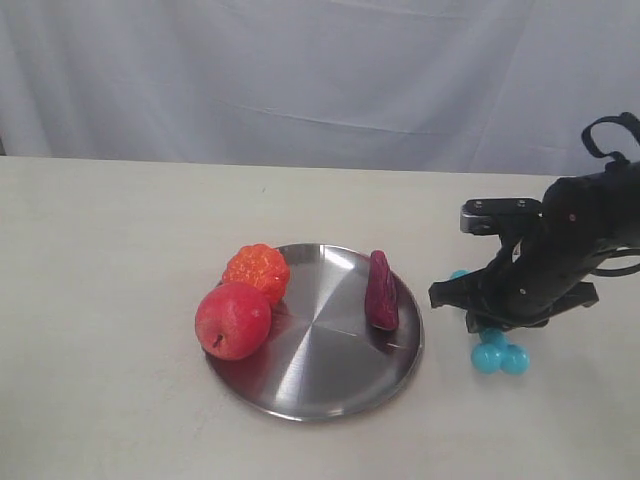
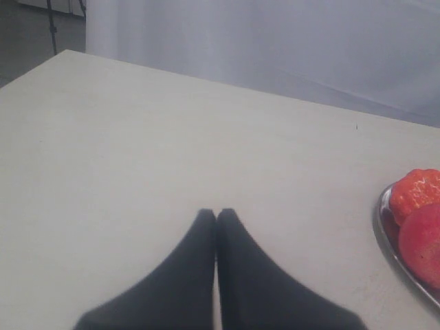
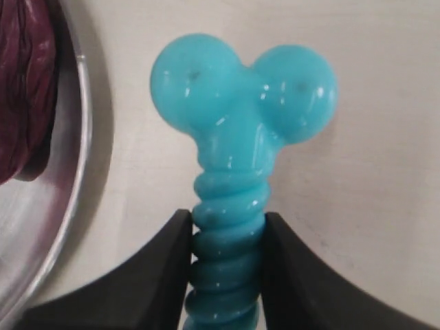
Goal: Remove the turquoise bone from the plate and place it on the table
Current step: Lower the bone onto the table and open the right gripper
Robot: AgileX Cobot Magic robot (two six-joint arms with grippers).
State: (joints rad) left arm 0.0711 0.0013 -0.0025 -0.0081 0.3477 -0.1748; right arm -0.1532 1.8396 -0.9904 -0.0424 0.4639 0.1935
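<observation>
The turquoise bone is off the plate, over the table just right of the plate's rim. My right gripper is shut on its ribbed shaft; in the right wrist view the black fingers press both sides of the turquoise bone, whose two knobs stick out past the right gripper. Whether the bone touches the table I cannot tell. My left gripper is shut on nothing, high over bare table left of the plate. It is out of the exterior view.
On the plate lie a red apple, an orange-red ridged fruit and a purple sweet potato, the last near the rim closest to my right gripper. White cloth hangs behind the table.
</observation>
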